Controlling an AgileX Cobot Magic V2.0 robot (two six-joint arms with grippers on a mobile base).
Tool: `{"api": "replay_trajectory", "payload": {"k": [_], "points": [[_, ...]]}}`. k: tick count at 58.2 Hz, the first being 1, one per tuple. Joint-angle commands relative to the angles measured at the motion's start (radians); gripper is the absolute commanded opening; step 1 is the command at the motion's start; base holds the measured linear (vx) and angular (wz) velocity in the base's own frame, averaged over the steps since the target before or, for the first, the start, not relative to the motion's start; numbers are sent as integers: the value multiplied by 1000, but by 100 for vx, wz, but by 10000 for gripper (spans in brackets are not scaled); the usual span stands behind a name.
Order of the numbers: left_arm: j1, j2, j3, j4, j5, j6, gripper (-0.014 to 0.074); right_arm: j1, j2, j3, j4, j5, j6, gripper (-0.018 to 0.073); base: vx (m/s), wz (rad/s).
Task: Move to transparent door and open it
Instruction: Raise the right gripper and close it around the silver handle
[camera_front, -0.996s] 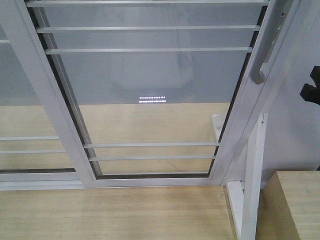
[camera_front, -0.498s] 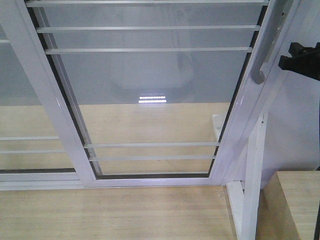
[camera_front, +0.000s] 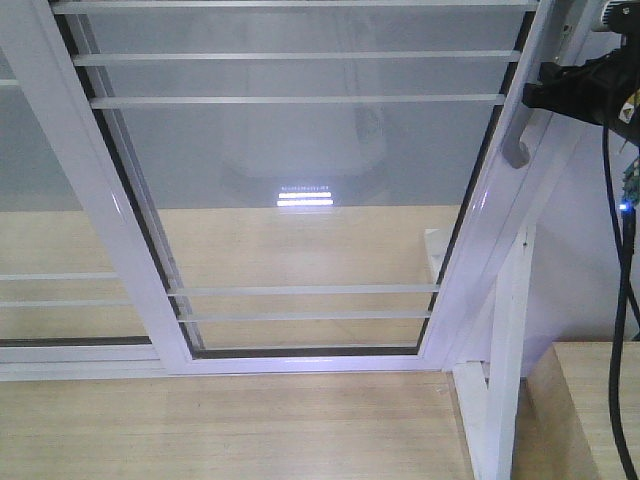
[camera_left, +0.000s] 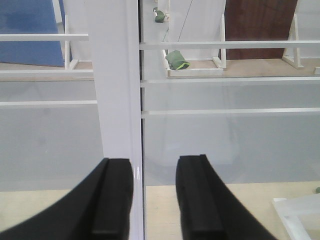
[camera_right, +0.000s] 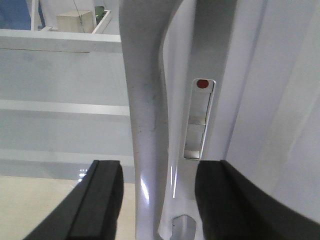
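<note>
While the right gripper (camera_right: 159, 200) sits at the upper right of the front view, its matte black fingers (camera_right: 102, 200) stand spread on either side of the pull handle (camera_front: 516, 148), a smooth, curved silver-grey bar. The wrist view shows the handle running up between the two blunt pads. Whether either pad touches it I cannot tell, but the claw is not pressed onto it.

The handle is fixed to the right stile of the transparent door (camera_front: 300, 150), a tall clear-glass panel in a glossy white frame, crossed by thin white horizontal bars. It fills the middle of the front view. Just beside the handle, a narrow rectangular lock slot (camera_right: 200, 120) is sunk into the stile, with a small red dot at its top.

The left gripper (camera_left: 154, 200) is also spread wide, its rounded black fingers pointing at a flat white upright of the frame.

A second white-framed glass panel (camera_front: 40, 200) overlaps the door on the left. Pale, grained wooden floor (camera_front: 230, 430) lies below the bottom rail. At the lower right stand a white post (camera_front: 505, 340) and a light wooden box (camera_front: 590, 410). A black cable (camera_front: 625, 280) hangs down the right edge.
</note>
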Motion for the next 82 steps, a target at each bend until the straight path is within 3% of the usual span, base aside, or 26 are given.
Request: {"api": "replay_trajectory", "payload": {"k": [1, 21, 33, 41, 82], "points": [[-3, 6, -28, -9, -85, -7, 370, -4, -4, -61, -17, -113, 13, 415, 0, 0], [-3, 6, -28, -9, -85, -7, 370, -2, 105, -149, -17, -127, 14, 411, 0, 0], [-3, 6, -28, -9, -85, -7, 370, 16, 113, -151, -13, -166, 36, 330, 0, 0], [-3, 6, -28, -9, -85, -7, 370, 47, 113, -151, -13, -179, 35, 288, 0, 0], [-3, 6, -28, -9, -85, -8, 370, 246, 113, -151, -13, -209, 36, 289, 0, 0]]}}
